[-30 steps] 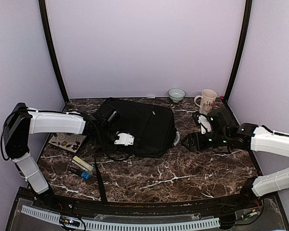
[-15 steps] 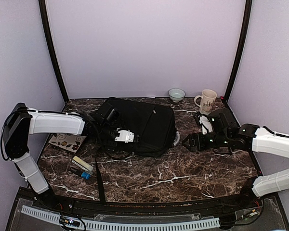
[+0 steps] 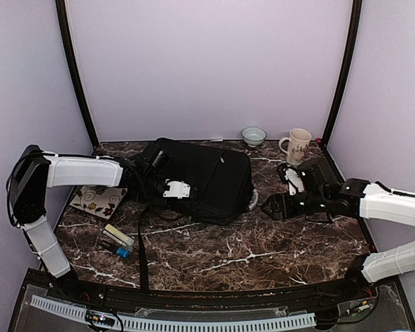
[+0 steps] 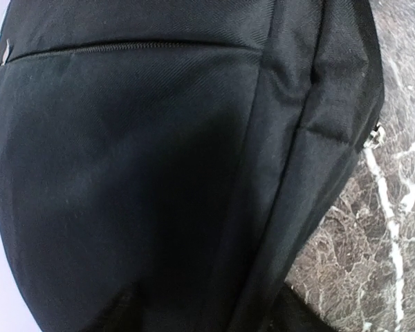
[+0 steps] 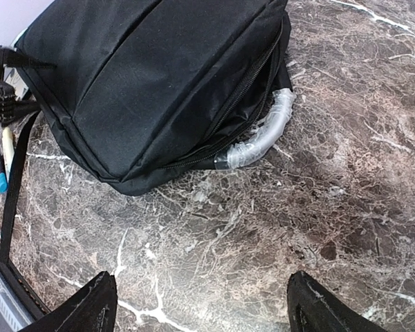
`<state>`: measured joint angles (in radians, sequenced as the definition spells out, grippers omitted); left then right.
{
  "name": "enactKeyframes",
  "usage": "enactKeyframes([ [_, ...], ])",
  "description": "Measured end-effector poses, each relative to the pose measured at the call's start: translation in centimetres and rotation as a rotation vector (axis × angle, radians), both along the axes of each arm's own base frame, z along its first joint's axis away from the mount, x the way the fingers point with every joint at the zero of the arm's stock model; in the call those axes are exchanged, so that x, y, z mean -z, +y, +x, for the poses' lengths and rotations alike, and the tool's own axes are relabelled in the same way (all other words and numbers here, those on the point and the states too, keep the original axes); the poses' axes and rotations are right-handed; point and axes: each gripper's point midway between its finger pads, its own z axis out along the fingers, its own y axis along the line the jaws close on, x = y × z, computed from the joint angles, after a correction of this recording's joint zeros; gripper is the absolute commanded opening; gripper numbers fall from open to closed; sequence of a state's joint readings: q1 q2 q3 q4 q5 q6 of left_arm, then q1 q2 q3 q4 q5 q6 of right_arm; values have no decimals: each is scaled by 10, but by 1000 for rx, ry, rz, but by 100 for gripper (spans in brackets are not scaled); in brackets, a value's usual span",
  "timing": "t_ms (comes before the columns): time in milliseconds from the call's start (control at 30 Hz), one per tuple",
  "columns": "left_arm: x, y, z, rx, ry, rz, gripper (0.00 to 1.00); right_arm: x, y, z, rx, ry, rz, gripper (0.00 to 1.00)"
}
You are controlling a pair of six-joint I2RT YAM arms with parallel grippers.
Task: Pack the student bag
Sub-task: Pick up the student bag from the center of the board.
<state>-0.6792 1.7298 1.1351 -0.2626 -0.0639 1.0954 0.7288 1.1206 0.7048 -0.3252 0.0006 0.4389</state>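
The student bag [image 3: 207, 176] is a large black backpack lying flat at the middle back of the table. Its silvery-grey loop handle [image 3: 253, 199] sticks out at the right edge and shows in the right wrist view [image 5: 263, 135]. A long black strap [image 3: 141, 249] trails toward the front. My left gripper [image 3: 174, 189] rests on the bag's left part. The left wrist view is filled by the bag's black fabric [image 4: 159, 173] and shows blurred fingertips at the bottom edge. My right gripper [image 3: 270, 205] is open and empty over bare table, right of the handle; its fingertips [image 5: 97, 304] stand wide apart.
A small bowl [image 3: 253, 135] and a mug [image 3: 297, 145] stand at the back right. A patterned card [image 3: 97, 202], a yellow marker [image 3: 118, 235] and a blue-tipped pen [image 3: 115, 247] lie left of the bag.
My left gripper has moved a little toward the back over the bag's left part, and the strap has shifted with it. The right gripper has barely moved.
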Motion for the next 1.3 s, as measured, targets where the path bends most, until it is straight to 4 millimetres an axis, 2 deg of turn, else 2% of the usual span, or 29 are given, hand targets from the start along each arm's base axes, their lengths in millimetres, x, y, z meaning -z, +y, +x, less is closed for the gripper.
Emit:
enactKeyframes([
  [100,-2,-2,1,5,17,-8,1,1,0,0,-1,5,-5,86],
  [133,-4,-3,2,9,19,-10,0,1,0,0,-1,4,-6,85],
  [267,-13,-10,6,4,73,-15,0,1,0,-1,-10,1,-9,85],
  [400,-32,-22,10,-53,152,-60,0,2,4,0,-32,4,-14,85],
  [533,-56,-41,9,-127,206,-126,0,-2,21,4,-87,-17,-22,85],
  [600,-64,-52,7,-169,234,-157,0,-6,34,8,-125,-50,-20,85],
  [633,-67,-58,5,-193,254,-171,0,-6,44,3,-158,-62,-19,85],
  [800,-58,-82,-17,-284,353,-194,0,-18,83,-3,-261,-195,31,85],
  [933,-49,-91,-34,-357,425,-189,0,-19,100,0,-274,-296,71,84],
  [1033,-51,-101,-36,-418,469,-201,0,-13,104,6,-258,-348,101,81],
  [1233,-50,-113,-38,-520,543,-234,0,22,98,9,-230,-387,101,75],
  [1300,-51,-114,-40,-541,565,-244,0,28,96,10,-220,-396,100,73],
])
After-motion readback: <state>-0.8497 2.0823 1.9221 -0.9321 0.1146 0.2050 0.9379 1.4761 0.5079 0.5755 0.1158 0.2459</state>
